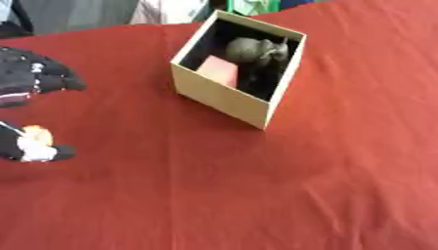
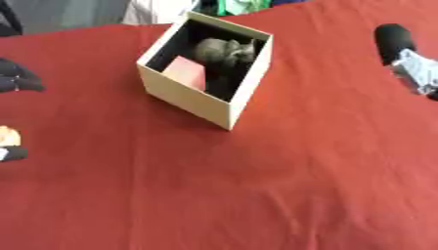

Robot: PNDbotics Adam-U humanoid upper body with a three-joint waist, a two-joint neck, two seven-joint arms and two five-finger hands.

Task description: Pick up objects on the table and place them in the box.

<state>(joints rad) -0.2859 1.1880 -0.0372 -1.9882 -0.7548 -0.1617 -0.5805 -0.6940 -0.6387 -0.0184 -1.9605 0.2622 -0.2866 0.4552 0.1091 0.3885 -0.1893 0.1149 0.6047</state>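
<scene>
Red cloth [image 2: 256, 185]; right hand [image 2: 409, 61] right-eye only.

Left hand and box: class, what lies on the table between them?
Nothing: only bare red tablecloth separates the left hand from the box, clearest in the left eye view.

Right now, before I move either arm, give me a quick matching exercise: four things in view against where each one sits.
Things:
1. grey object
2. pink block
3. left hand
4. right hand

Places:
A. left edge, above the red cloth
B. far part of the box
C. right edge, right eye view only
D. in the box, against its near-left wall

Pairs: 1-B, 2-D, 3-A, 4-C
</scene>
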